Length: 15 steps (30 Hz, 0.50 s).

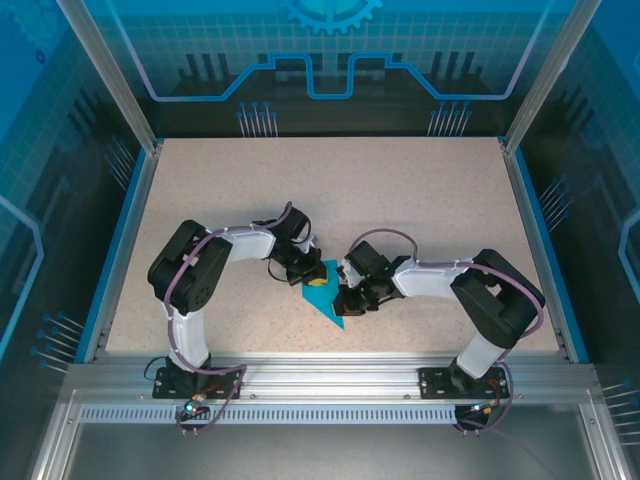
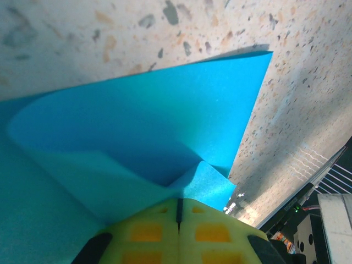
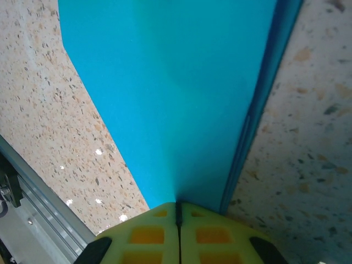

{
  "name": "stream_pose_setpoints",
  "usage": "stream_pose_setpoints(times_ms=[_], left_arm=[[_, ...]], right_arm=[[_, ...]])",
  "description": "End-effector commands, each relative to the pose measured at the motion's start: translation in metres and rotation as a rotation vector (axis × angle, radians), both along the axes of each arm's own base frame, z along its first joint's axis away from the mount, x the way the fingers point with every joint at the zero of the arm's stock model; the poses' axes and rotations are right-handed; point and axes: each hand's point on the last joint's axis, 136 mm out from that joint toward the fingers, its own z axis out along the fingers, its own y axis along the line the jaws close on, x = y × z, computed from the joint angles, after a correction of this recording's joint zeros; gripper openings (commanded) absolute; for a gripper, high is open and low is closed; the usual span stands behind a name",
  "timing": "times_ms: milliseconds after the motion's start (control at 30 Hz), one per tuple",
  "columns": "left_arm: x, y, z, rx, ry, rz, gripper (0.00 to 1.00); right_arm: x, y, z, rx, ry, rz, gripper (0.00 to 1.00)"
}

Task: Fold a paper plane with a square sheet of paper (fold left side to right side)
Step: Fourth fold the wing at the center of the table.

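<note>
L gripper (image 1: pixel 312 272): mid-table, at the far-left end of the paper plane (image 1: pixel 326 300). In the L wrist view (image 2: pixel 179 204) its yellow pads (image 2: pixel 146 234) are pressed tog. w/ just a thin seam btwn them, nipping a small corner flap of the paper.

R gripper (image 1: pixel 345 297): just right of the paper, facing the L gripper across it, the two close tog. In the R wrist view (image 3: pixel 177 207) its yellow pads (image 3: pixel 146 235) are also closed to a hairline seam, w/ the paper's edge running straight down into it, so it's clamped on the paper.

Paper plane: teal-blue, on the table (image 1: pixel 420 200) btwn the two grippers, nearer the front edge than the back. From the top it's a narrow pointed shape, sharp tip aimed to the near right.

Paper, L wrist view (image 2: pixel 165 110): not flat. One layer is lifted and curls over in a soft roll at left. A crisp pointed corner sticks out to the upper right, casting a shadow on the table.

Paper, R wrist view (image 3: pixel 176 82): broad flat panel w/ a straight folded edge on the right. A darker layer shows just under that edge.

Table: beige speckled top.

Rail (image 1: pixel 320 375): alu. frame along the near edge, both arm bases bolted to it.
</note>
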Motion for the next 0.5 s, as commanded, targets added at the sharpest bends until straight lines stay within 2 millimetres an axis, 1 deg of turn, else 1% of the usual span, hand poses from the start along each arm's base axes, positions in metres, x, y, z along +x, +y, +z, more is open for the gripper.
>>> stream_pose_setpoints(times_ms=[0,67,100,200,267,367,467], left_arm=[[-0.011,0.021,-0.022,0.137,0.037,0.006,0.00],[-0.007,0.018,-0.012,0.123,0.003,-0.001,0.02],[-0.003,0.016,-0.004,0.108,-0.026,-0.006,0.03],[0.005,0.011,0.021,0.060,-0.116,-0.016,0.13],[0.007,0.008,0.037,0.020,-0.172,-0.033,0.17],[0.000,0.006,0.054,-0.042,-0.229,-0.048,0.16],[-0.015,0.005,0.055,-0.091,-0.234,-0.062,0.13]], right_arm=[[-0.018,-0.028,-0.028,-0.119,0.085,-0.025,0.04],[-0.024,-0.034,-0.035,-0.139,0.109,-0.026,0.03],[-0.027,-0.037,-0.038,-0.150,0.122,-0.029,0.03],[-0.033,-0.044,-0.044,-0.163,0.145,-0.037,0.01],[-0.036,-0.046,-0.046,-0.161,0.157,-0.036,0.00],[-0.036,-0.046,-0.045,-0.157,0.162,-0.024,0.00],[-0.034,-0.046,-0.044,-0.162,0.155,-0.013,0.00]])
